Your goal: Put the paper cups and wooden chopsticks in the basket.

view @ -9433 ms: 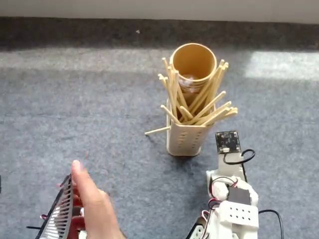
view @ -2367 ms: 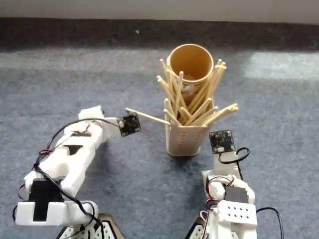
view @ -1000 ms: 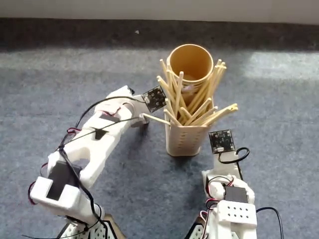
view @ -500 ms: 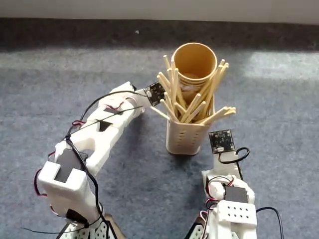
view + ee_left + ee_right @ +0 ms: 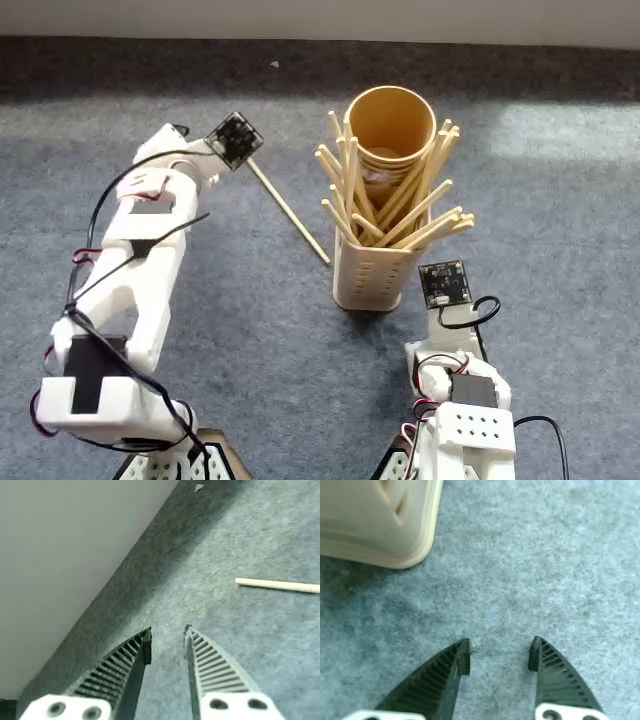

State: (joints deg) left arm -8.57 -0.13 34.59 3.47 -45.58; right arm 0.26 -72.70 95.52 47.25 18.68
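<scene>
**One chopstick loose on the desk, both claws empty**

The grey desk (image 5: 520, 230) spreads across the high view. The left arm (image 5: 130, 290) rises from 7 o'clock and stretches up towards 10 o'clock. The right arm (image 5: 460, 400) sits folded at 5 o'clock, its wrist just beside the basket's near side.

The basket (image 5: 372, 275), a tall cream holder with slotted walls, stands upright a little right of centre. A paper cup (image 5: 389, 125) stands in its far part, mouth up. A bundle of chopsticks (image 5: 400, 215) fans out of the basket around and in front of the cup.

One loose chopstick (image 5: 288, 213) lies flat on the desk at the basket's 10 o'clock. It runs slantwise from near the left arm's wrist down to a point just beside the basket's wall.

The left claw (image 5: 167, 632) hovers over bare desk, jaws narrowly apart and holding nothing, with the loose chopstick's end (image 5: 277, 584) a little way off. The right claw (image 5: 499, 655) is parted wider, also holding nothing, near a basket corner (image 5: 380, 520).
</scene>
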